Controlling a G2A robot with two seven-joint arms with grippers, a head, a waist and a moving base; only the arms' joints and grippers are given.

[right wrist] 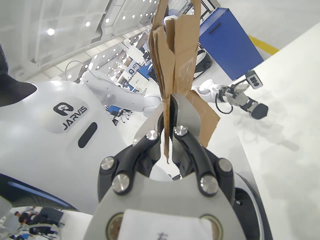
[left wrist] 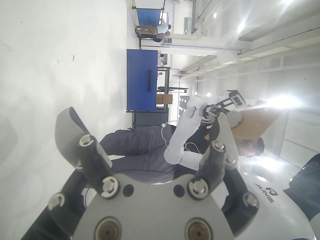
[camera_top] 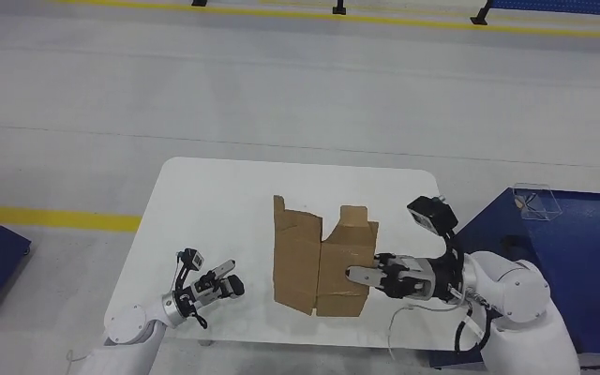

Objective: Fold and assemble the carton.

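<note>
The flattened carton (camera_top: 319,267) hung over the middle of the table (camera_top: 216,197), toward its near edge, and the right gripper (camera_top: 361,275) pinched the carton's right-hand edge tightly. The board hung clear of the table. The left gripper (camera_top: 225,281) sat by the near left corner, spread wide and empty, well apart from the carton. The step in hand looked like opening the flat sleeve into a tube. The right grip seemed to clamp only one wall, which would likely let the sleeve open. It would go best with one wall held and the left gripper pushing the opposite edge along the creases, so the ragged flaps did not buckle
</note>
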